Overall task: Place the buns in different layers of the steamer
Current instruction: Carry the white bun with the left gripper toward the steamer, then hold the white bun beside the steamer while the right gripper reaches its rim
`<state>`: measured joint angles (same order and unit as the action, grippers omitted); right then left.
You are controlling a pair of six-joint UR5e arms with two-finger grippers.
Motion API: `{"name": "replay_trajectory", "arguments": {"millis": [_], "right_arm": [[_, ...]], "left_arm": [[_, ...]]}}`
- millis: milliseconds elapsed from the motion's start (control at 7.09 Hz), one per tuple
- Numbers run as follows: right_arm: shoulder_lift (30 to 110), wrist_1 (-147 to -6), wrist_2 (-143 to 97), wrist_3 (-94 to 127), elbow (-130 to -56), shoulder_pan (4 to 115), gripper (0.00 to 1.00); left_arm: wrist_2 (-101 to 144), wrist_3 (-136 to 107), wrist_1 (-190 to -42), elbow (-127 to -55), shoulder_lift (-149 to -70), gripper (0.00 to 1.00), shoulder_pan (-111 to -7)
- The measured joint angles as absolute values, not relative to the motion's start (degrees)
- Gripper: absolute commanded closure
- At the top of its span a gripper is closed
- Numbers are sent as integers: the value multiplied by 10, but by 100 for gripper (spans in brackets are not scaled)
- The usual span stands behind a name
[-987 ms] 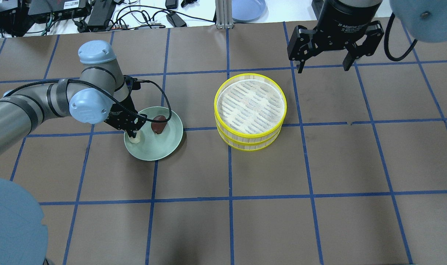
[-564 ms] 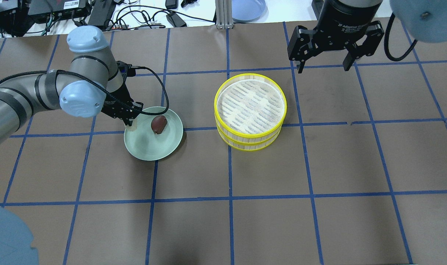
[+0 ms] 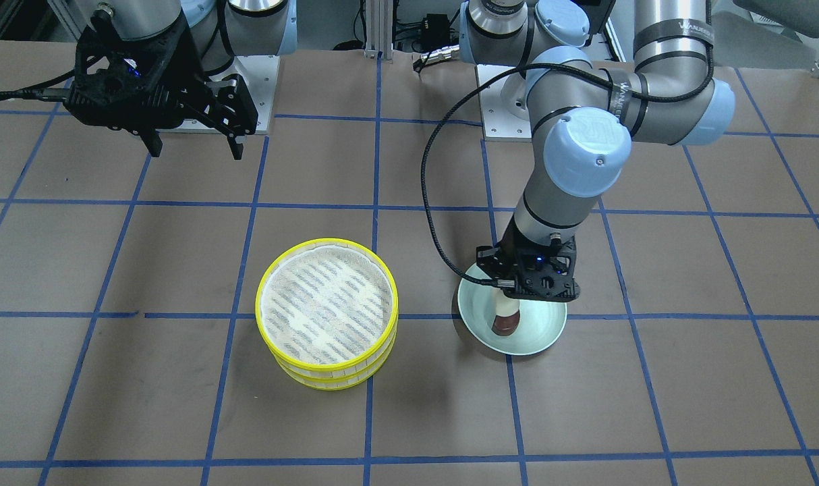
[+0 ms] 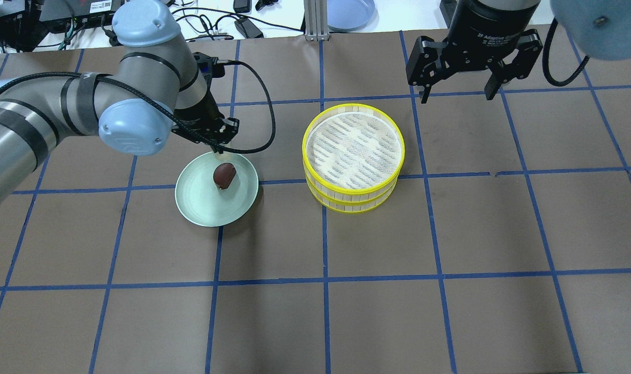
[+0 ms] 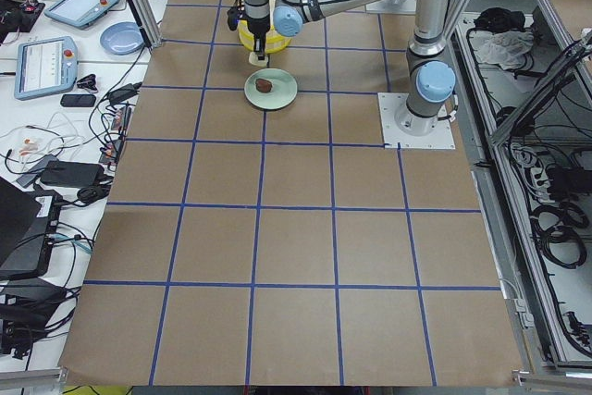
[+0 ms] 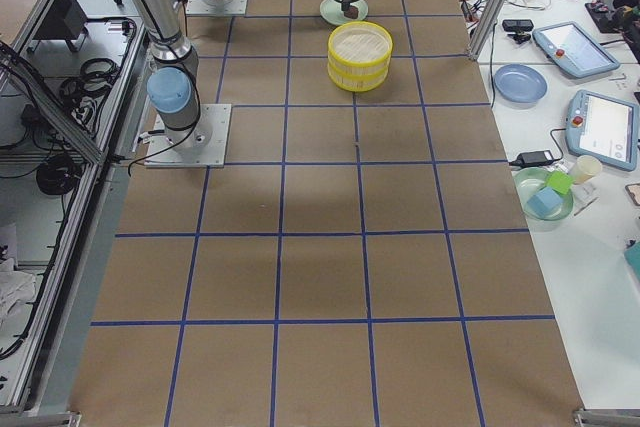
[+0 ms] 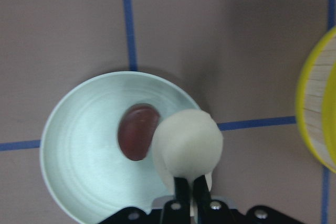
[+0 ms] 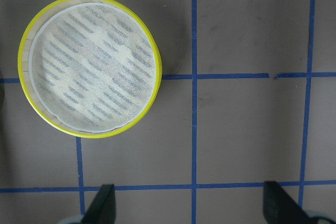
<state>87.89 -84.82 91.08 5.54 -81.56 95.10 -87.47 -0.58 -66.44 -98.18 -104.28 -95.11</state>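
The left hand [image 7: 189,184] is closed narrowly on the cream-white bun [image 7: 187,142], pinching it at one end so that it hangs downward from the fingertips. In the overhead view the arm covers the grip itself. The hand sits over the far rim of the pale green plate [image 4: 201,208]. The bun appears to be clear of the plate, though how high is hard to judge from these angles. The dark reddish-brown bun [image 4: 224,175] lies alone on the plate, toward its far side. In the wrist view the held bun overlaps its edge.

To the right, apart from the plate, the two steamer layers are stacked on the brown bench [image 4: 450,234]. The upper tray [image 4: 353,148] sits squarely on the lower tray [image 4: 354,206], its white mesh liner bare.

Further right and beyond the stack, the right hand [image 4: 457,97] hovers above the bench with its fingers spread wide, holding nothing.
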Motion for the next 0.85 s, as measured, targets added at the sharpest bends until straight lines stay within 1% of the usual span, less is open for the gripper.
{"name": "replay_trajectory", "arguments": {"millis": [423,846], "right_arm": [[879,-848,911,55,-816,951,0],[879,-848,911,55,-816,951,0]], "left_arm": [[-821,-71,-652,-975,-1054,94,-996],[-815,-84,-648,-975,-1057,94,-1004]]}}
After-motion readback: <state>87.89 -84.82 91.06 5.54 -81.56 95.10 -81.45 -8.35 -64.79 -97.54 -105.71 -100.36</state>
